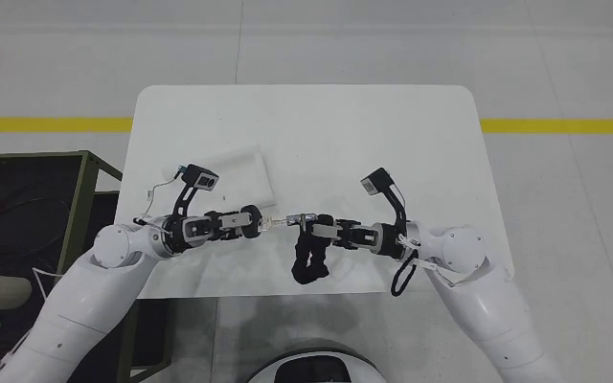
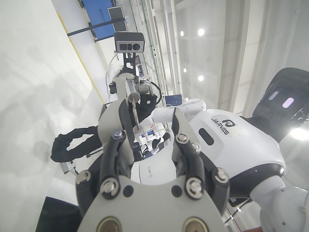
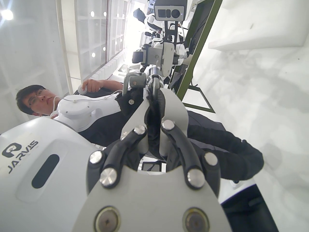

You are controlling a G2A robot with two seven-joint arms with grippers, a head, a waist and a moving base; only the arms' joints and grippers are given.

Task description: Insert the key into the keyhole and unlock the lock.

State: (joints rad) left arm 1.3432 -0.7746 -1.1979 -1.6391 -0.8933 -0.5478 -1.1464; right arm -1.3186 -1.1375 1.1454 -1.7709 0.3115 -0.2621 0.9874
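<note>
Both arms meet above the front middle of the white table (image 1: 383, 144). My right gripper (image 1: 309, 223) (image 3: 153, 97) is shut on the black sleeved cable (image 3: 154, 117) of the lock, just behind its grey metal body (image 3: 136, 80). The cable loop (image 1: 308, 263) (image 2: 70, 143) hangs down towards the table. A silver key (image 1: 278, 221) (image 2: 135, 113) sticks out of the keyhole (image 2: 134, 96) in the lock body (image 2: 143, 88). My left gripper (image 1: 262, 222) (image 2: 150, 108) faces the lock, open, its fingers spread around the key, which lies along one finger (image 2: 125, 119).
A white foam block (image 1: 235, 172) (image 3: 265, 13) lies on the table behind the left arm. A dark cart with a green frame (image 1: 57, 191) stands beside the table's left edge. The rest of the far half of the table is bare.
</note>
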